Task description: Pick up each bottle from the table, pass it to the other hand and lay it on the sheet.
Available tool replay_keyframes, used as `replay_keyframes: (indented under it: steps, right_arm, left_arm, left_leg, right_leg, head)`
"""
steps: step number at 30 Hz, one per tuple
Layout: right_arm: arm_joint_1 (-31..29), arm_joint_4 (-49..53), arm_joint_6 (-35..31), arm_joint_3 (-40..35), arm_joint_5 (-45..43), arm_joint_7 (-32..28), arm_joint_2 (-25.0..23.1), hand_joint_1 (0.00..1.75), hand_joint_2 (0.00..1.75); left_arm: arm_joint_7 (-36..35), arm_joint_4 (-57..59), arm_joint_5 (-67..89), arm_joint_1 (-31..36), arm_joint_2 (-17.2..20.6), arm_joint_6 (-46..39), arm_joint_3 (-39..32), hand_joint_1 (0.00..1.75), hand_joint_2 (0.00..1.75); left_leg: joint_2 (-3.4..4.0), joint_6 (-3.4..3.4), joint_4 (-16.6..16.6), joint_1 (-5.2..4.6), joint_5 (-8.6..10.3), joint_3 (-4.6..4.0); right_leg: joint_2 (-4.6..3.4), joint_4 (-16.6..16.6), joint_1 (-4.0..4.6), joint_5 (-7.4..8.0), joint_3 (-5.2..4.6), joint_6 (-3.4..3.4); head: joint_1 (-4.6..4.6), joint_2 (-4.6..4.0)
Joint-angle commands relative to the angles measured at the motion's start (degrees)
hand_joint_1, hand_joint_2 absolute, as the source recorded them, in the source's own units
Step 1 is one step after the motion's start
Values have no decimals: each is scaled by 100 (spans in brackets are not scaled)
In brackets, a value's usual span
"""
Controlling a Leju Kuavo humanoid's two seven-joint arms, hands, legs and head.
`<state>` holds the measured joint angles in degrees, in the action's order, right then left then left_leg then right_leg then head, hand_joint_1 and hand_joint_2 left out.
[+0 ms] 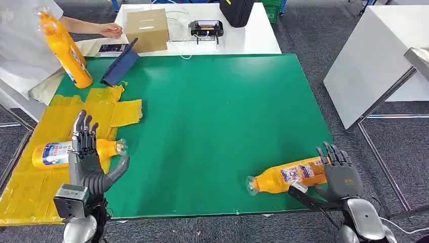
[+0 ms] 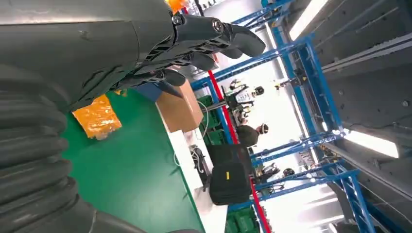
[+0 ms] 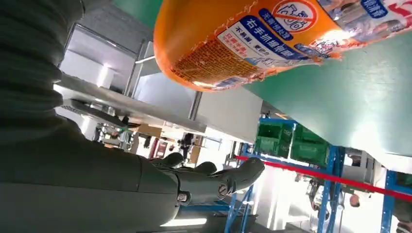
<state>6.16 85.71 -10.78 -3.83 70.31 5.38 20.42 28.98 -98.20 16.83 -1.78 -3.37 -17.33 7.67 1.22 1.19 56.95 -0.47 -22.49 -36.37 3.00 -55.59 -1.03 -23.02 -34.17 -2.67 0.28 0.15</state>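
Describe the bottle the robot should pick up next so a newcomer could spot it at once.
Start at the green table and go to its near edge on the robot's right. The orange bottle lies on its side on bare green beside the right hand. The other lying bottle rests on the yellow sheet; a third stands upright at the far left corner.

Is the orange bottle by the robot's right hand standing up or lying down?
Lying down. The orange bottle rests on its side on the green table, beside the right hand.

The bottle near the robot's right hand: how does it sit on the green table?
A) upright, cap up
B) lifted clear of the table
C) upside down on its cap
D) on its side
D: the bottle lies lengthwise on the green table, beside the right hand.
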Motion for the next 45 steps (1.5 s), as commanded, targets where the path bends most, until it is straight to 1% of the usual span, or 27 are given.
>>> replay_keyframes:
  steps: [1,2,3,5,6,7,8,9,11,12,14,17,18,22,26,27,28,32,34,36,37,38,39,40,41,44,45]
  right_arm:
    - [-758,-1259,177,-388,35,-245,-360,0,175]
    - [-832,-1364,209,-457,8,-295,-372,0,175]
    - [-988,-1581,308,-608,-72,-417,-389,0,175]
    - [-1149,-1836,561,-828,-271,-654,-330,0,175]
    - [-1272,-2055,689,-1001,-298,-745,-264,0,175]
    - [-1395,-2275,825,-1167,-339,-872,-212,0,175]
    - [-1478,-2434,873,-1272,-392,-962,-187,0,175]
    - [-1577,-2621,954,-1417,-507,-1141,-156,0,175]
    - [-1831,-2993,926,-1828,-501,-1388,-159,0,175]
    - [-1923,-3124,907,-1990,-529,-1467,-190,0,175]
    - [-2084,-3273,864,-2294,-607,-1716,-244,0,175]
    - [-2319,-3454,867,-2789,-664,-1814,-319,0,175]
    - [-2410,-3497,845,-3007,-705,-1885,-340,0,175]
    - [-2464,-3518,842,-3127,-739,-1858,-378,0,175]
    - [-2657,-3658,954,-3586,-686,-1836,-376,0,175]
    - [-2761,-3759,1030,-3748,-665,-1737,-347,154,175]
    - [-2798,-3791,1052,-3768,-667,-1721,-316,175,175]
    - [-2847,-3783,965,-3848,-909,-1607,-163,175,175]
    - [-2772,-3552,691,-3766,-946,-1380,-92,175,175]
    - [-2637,-3055,261,-3458,-854,-1039,-85,175,175]
    - [-2564,-2820,156,-3281,-763,-887,-140,175,175]
    - [-2428,-2478,-305,-2900,-691,-650,-303,175,175]
    - [-2326,-2137,-361,-2652,-621,-549,-419,175,175]
    - [-2274,-1889,-153,-2563,-518,-480,-451,175,175]
    - [-2170,-1632,-604,-2247,-528,-401,-639,175,175]
    - [-1953,-918,-1383,-1657,-608,-423,-1075,175,175]
    - [-1907,-669,-1535,-1517,-560,-437,-1230,175,175]
  left_arm:
    - [31,359,-51,231,-9,41,280,0,175]
    - [34,358,-61,246,-5,43,313,0,175]
    - [41,360,-76,286,4,47,371,0,175]
    - [61,396,-125,340,38,90,450,0,175]
    - [77,434,-156,391,46,105,497,0,175]
    - [98,473,-195,433,52,121,533,0,175]
    - [113,509,-218,467,57,123,557,0,175]
    - [139,566,-272,519,61,142,594,0,175]
    - [176,682,-351,628,59,163,667,0,175]
    - [186,720,-374,667,58,167,700,0,175]
    - [209,764,-428,722,53,167,749,0,175]
    - [218,855,-495,796,53,171,822,0,175]
    - [221,889,-545,821,50,182,843,0,175]
    - [221,920,-545,835,49,170,860,0,175]
    - [223,982,-601,854,38,167,868,0,175]
    - [224,1005,-605,861,41,153,873,0,175]
    - [225,1015,-608,862,44,150,870,0,175]
    - [240,1019,-655,838,57,98,833,0,175]
    - [243,950,-653,764,42,66,765,0,175]
    - [219,798,-602,638,38,74,712,0,175]
    - [191,717,-559,576,33,90,678,0,175]
    - [141,622,-501,497,12,91,633,0,175]
    - [105,529,-451,429,-2,112,607,0,175]
    - [83,472,-423,390,-7,130,589,0,175]
    - [67,437,-393,358,-25,134,573,0,175]
    - [26,421,-309,337,-70,172,620,0,175]
    - [19,469,-272,362,-94,162,667,0,175]
  left_leg:
    - [5,-9,-7,12,-8,29]
    - [5,-6,-5,9,-3,18]
    - [6,-11,-5,14,-11,36]
    - [12,-10,-5,15,-9,35]
    - [11,-18,-2,24,-26,65]
    - [8,-8,-5,13,-6,29]
    - [13,-11,-5,17,-12,43]
    - [7,-8,-5,10,-3,29]
    - [4,-14,-5,19,-12,51]
    - [9,-7,-6,15,-3,33]
    - [14,-12,-8,19,-10,58]
    - [31,-9,-5,17,-4,59]
    - [30,-15,-7,21,-7,73]
    - [34,-10,-7,18,0,79]
    - [31,-12,-10,23,-2,101]
    - [36,-11,-9,22,-2,104]
    - [44,-8,-7,19,-2,106]
    - [36,-10,-5,20,0,105]
    - [26,-11,-8,21,3,105]
    - [38,-8,-6,18,0,111]
    - [26,-12,-3,20,0,106]
    - [31,-11,-4,17,-1,102]
    - [43,-7,-4,14,0,102]
    - [50,-7,-1,14,-3,99]
    - [46,-11,-1,14,-6,99]
    - [47,-10,4,14,-6,78]
    - [36,-8,4,11,-3,63]
  right_leg:
    - [-29,16,8,-1,31,10]
    - [-21,12,7,2,19,7]
    - [-36,15,10,-3,38,13]
    - [-41,17,11,0,36,13]
    - [-66,18,15,-12,66,23]
    - [-32,14,9,1,31,12]
    - [-45,18,12,0,45,16]
    - [-27,13,7,3,30,11]
    - [-40,18,13,-4,57,19]
    - [-29,18,12,5,37,12]
    - [-45,21,13,0,59,18]
    - [-35,16,14,7,53,15]
    - [-45,18,15,6,65,21]
    - [-35,15,13,10,64,19]
    - [-41,19,16,8,84,24]
    - [-40,18,15,9,87,22]
    - [-40,14,13,9,87,18]
    - [-44,13,12,10,88,22]
    - [-38,16,13,10,89,25]
    - [-38,13,11,10,78,22]
    - [-40,12,13,7,76,26]
    - [-44,10,10,8,72,25]
    - [-50,9,8,10,84,21]
    - [-56,4,8,9,84,21]
    - [-62,3,8,5,85,25]
    - [-65,-4,8,5,69,22]
    - [-57,-7,7,6,58,19]
  head:
    - [0,0]
    - [0,0]
    - [0,0]
    - [0,0]
    - [0,0]
    - [0,0]
    - [0,0]
    - [0,0]
    - [0,0]
    - [0,0]
    - [0,0]
    - [0,0]
    - [2,0]
    - [2,0]
    - [2,0]
    - [2,0]
    - [0,0]
    - [2,0]
    - [0,0]
    - [2,0]
    - [0,0]
    - [2,0]
    - [0,0]
    - [2,0]
    - [-2,0]
    - [-2,0]
    - [4,0]
